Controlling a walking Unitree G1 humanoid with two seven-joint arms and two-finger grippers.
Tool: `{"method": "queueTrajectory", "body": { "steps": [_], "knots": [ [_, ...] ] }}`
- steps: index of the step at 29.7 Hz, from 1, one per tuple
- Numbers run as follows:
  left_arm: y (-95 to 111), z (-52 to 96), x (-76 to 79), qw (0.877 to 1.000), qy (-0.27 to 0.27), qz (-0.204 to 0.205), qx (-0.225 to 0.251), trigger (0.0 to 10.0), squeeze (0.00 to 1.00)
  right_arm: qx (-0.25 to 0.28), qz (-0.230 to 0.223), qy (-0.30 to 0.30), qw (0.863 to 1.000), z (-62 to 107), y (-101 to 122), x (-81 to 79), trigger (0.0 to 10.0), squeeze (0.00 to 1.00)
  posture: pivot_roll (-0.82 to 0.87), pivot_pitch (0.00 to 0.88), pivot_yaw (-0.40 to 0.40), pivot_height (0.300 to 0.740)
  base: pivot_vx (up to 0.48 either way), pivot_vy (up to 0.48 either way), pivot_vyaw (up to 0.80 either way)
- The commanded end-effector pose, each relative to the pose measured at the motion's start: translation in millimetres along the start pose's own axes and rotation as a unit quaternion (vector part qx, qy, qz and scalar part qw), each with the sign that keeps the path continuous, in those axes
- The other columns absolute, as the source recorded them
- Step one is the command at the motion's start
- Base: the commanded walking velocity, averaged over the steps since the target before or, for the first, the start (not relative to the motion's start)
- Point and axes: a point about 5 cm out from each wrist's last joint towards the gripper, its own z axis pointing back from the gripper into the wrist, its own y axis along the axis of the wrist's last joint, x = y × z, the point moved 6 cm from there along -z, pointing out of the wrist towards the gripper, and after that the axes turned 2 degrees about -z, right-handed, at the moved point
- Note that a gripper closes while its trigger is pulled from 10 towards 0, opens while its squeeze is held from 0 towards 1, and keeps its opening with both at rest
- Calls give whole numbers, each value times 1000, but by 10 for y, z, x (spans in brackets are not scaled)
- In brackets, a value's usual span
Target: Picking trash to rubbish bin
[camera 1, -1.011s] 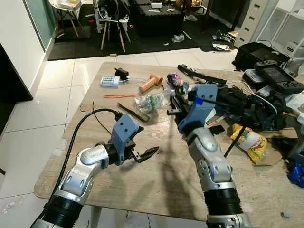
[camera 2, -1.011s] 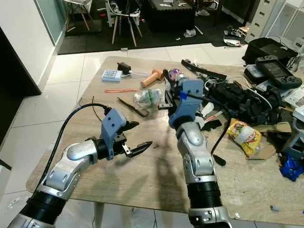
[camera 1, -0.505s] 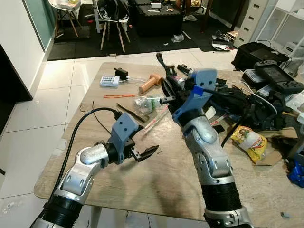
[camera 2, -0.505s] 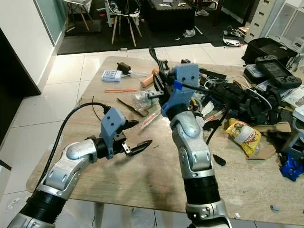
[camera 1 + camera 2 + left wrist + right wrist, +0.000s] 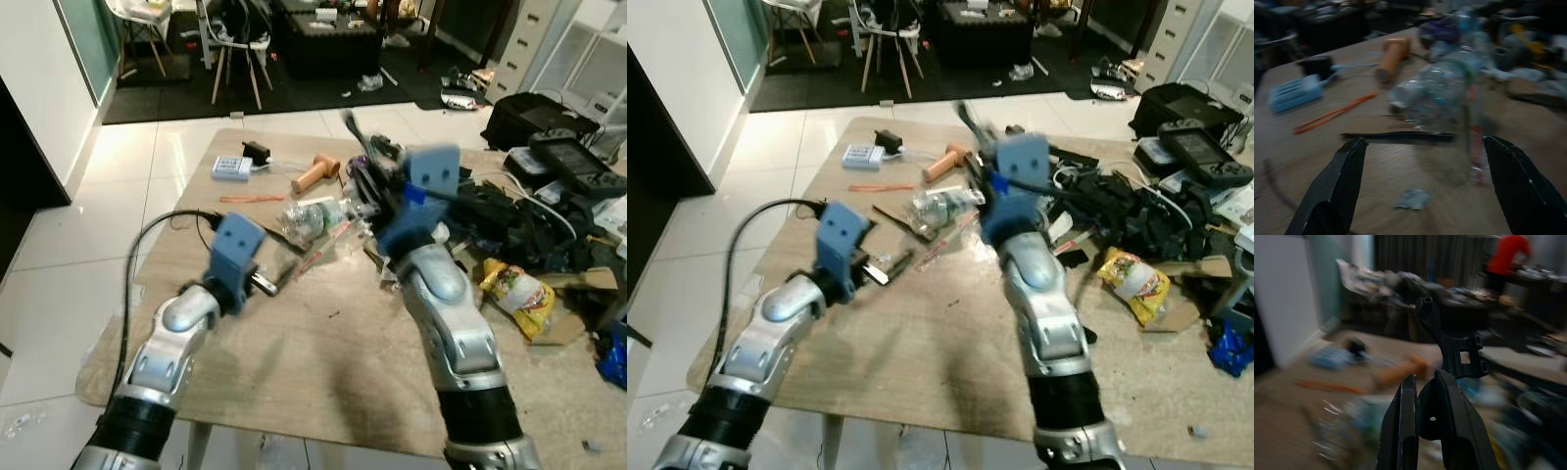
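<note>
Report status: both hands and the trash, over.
Right hand shut on black plastic piece, raised over table. Left hand open, facing crushed plastic bottle. Black strip and small scrap lie between.

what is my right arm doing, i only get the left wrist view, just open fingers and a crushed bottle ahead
observer: the right gripper is raised above the table, shut on a black plastic piece that sticks up from its fingers.
operator: ok and how far off the bottle is my left
observer: from the head views, the left gripper is open, short of the plastic bottle and not touching it.
operator: any other trash i cant see
observer: a yellow snack packet lies on the table to the right of the right arm.
</note>
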Motion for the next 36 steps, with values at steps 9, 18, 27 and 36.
{"method": "queueTrajectory", "body": {
  "steps": [9,18,27,36],
  "knots": [
    [76,64,-53,997,64,14,40,10000,0,6,56,0,998,155,-59,160,10000,0,-97,65,-2,740,0,0,0],
    [166,37,-67,994,87,25,57,10000,0,9,58,15,998,156,-66,41,10000,0,-91,67,-7,740,0,0,-757],
    [177,27,-47,994,91,26,61,10000,0,14,60,33,998,144,-41,-55,10000,0,-92,79,-16,740,0,0,-800],
    [171,27,-57,994,94,16,58,10000,0,14,60,38,997,137,-47,-76,10000,0,-90,82,-19,740,0,0,-800]
  ]
}}
